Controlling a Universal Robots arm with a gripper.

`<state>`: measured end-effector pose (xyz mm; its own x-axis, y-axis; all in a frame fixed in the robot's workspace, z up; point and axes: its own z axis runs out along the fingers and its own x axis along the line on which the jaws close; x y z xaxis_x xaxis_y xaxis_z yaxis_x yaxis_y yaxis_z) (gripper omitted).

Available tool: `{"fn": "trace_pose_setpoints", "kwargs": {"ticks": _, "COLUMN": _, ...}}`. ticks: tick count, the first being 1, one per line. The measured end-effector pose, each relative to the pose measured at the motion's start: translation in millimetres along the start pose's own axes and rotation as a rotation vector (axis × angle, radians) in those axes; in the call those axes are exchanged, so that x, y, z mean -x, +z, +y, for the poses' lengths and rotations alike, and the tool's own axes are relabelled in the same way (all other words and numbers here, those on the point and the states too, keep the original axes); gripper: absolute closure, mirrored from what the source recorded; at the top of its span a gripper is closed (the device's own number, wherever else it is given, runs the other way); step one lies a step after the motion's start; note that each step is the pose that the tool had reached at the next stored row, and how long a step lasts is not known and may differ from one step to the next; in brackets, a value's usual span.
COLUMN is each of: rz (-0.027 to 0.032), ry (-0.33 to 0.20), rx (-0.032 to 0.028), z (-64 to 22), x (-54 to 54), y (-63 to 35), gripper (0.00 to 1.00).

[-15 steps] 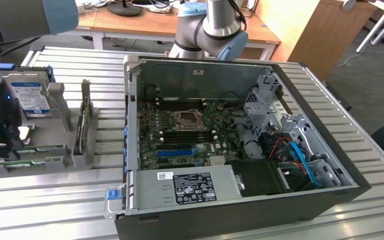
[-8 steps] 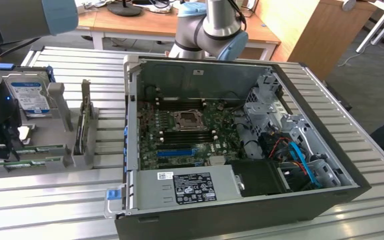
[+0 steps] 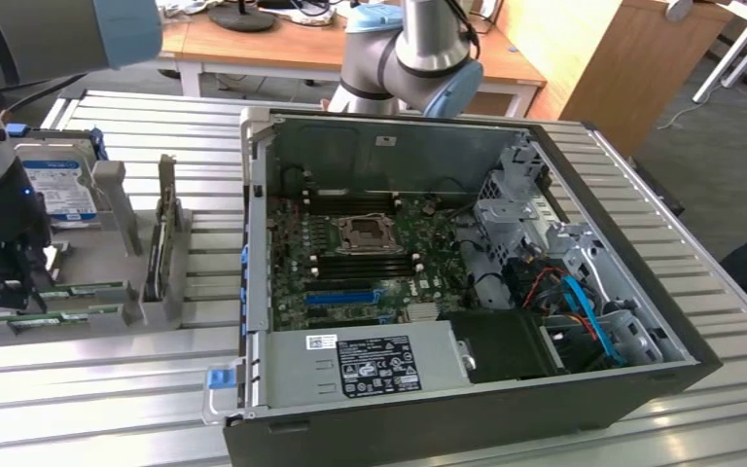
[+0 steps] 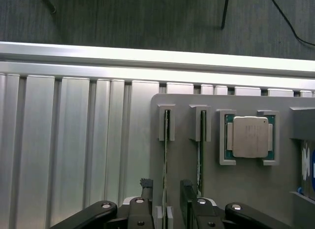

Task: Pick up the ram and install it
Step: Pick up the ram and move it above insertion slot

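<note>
Two ram sticks stand on edge in slots of a grey holder (image 4: 236, 189). My gripper (image 4: 166, 192) is open and hangs low over the holder. One ram stick (image 4: 166, 155) runs between its two dark fingers (image 4: 187, 189), which stand apart from it on either side. The other ram stick (image 4: 201, 150) lies just outside one finger. In the exterior view the gripper (image 3: 11, 287) is at the left over the holder (image 3: 153, 311), with the green ram sticks (image 3: 82, 290) beside it.
An open computer case (image 3: 607, 292) fills the middle of the table, its motherboard (image 3: 347, 272) showing a processor socket (image 3: 365, 232) with dark memory slots on both sides. On the holder are a silver processor (image 4: 250, 137), a hard drive (image 3: 59, 190) and an upright dark card (image 3: 162, 238).
</note>
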<state>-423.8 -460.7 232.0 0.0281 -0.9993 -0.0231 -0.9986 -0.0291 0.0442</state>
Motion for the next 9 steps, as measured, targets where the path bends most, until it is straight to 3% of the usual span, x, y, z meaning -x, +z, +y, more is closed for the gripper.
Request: {"fn": "trace_pose_setpoints", "kwargs": {"ticks": 9, "rz": 0.0001, "ry": 0.0, "rx": 0.0002, "z": -14.3, "x": -1.4, "y": -0.7, "gripper": 0.64}}
